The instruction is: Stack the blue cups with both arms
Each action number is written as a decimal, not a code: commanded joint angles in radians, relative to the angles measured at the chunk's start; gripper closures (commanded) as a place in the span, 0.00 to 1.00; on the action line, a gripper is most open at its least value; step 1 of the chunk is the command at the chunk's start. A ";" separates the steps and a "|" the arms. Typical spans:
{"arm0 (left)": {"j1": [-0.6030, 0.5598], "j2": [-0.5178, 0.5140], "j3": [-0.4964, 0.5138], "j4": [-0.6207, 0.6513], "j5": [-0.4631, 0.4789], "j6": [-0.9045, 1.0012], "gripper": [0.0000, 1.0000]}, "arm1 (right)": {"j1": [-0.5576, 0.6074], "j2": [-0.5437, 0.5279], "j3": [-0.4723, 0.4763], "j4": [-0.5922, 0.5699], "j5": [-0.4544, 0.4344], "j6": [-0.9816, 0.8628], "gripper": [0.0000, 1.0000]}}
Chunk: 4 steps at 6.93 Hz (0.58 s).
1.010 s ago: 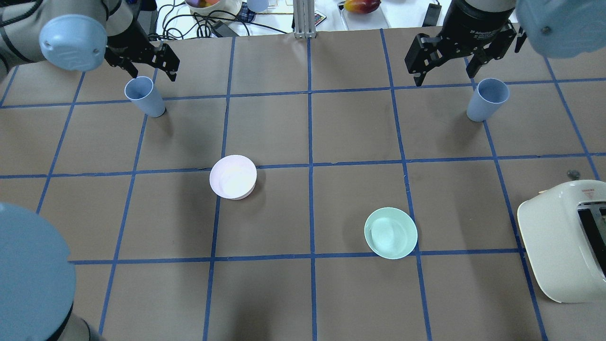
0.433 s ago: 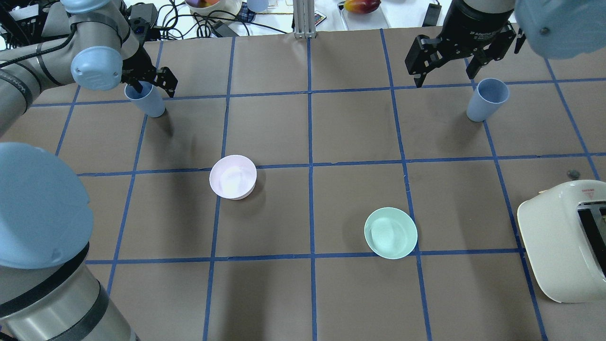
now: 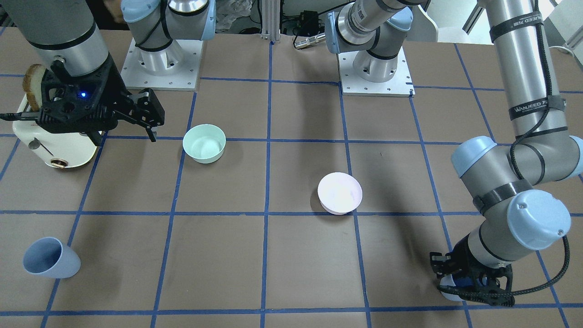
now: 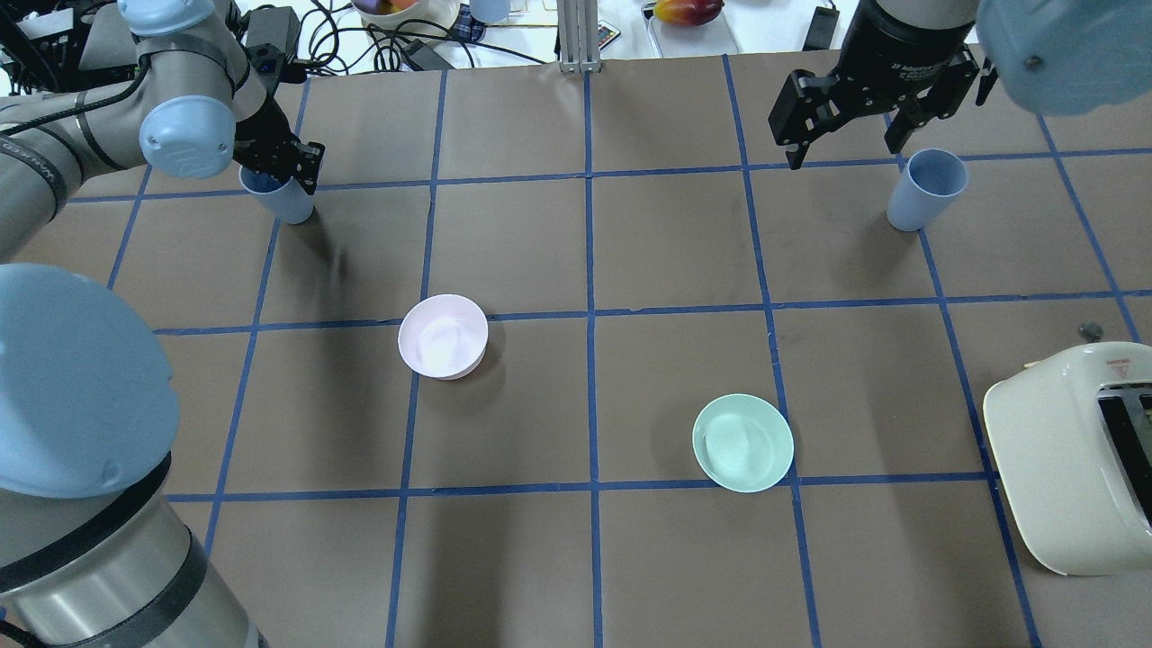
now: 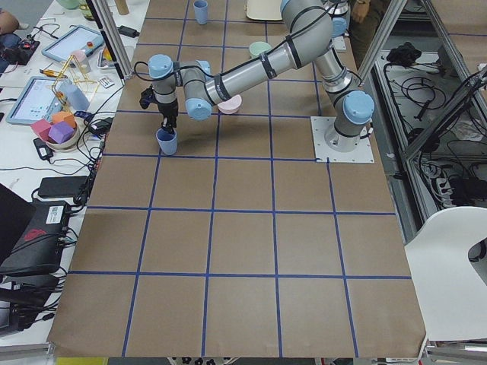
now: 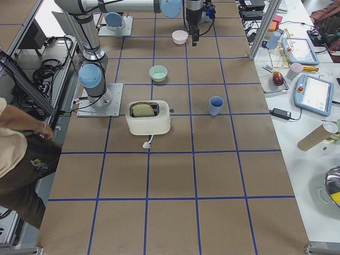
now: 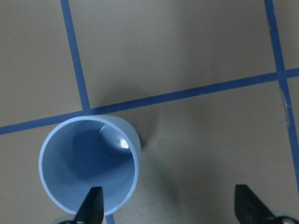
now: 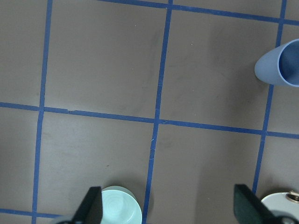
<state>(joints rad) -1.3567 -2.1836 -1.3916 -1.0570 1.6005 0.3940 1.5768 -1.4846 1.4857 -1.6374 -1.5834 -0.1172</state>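
Two blue cups stand upright at the table's far side. The left cup (image 4: pixel 286 203) sits under my left gripper (image 4: pixel 281 171). In the left wrist view the gripper (image 7: pixel 170 211) is open; one fingertip (image 7: pixel 93 205) is inside the cup's (image 7: pixel 88 163) rim and the other is outside, well clear of its wall. The cup is mostly hidden in the front view (image 3: pixel 450 292). The right cup (image 4: pixel 927 191) stands alone, also in the front view (image 3: pixel 48 264). My right gripper (image 4: pixel 846 148) hangs open and empty, high above the table and to the cup's left.
A pale pink bowl (image 4: pixel 443 336) sits left of centre and a mint-green bowl (image 4: pixel 742 442) right of centre. A cream toaster (image 4: pixel 1071 459) stands at the right edge. Cables and clutter lie beyond the far edge.
My left gripper has come down over the left cup, and one finger now sits inside its rim. The right gripper and both cups have stayed in place.
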 commanded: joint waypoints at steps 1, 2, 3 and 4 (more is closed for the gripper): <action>-0.002 0.008 0.006 -0.006 0.079 -0.001 1.00 | 0.000 0.001 0.001 -0.001 -0.001 0.001 0.00; -0.027 0.021 0.011 -0.011 0.070 -0.012 1.00 | -0.001 0.001 0.001 -0.001 -0.001 -0.001 0.00; -0.088 0.045 0.009 -0.015 0.006 -0.038 1.00 | 0.000 0.001 0.001 -0.001 -0.003 -0.002 0.00; -0.164 0.066 0.022 -0.068 -0.005 -0.187 1.00 | -0.004 0.001 0.001 -0.001 -0.001 -0.009 0.00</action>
<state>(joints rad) -1.4424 -2.1425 -1.3792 -1.0840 1.6225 0.3265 1.5753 -1.4834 1.4864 -1.6383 -1.5853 -0.1205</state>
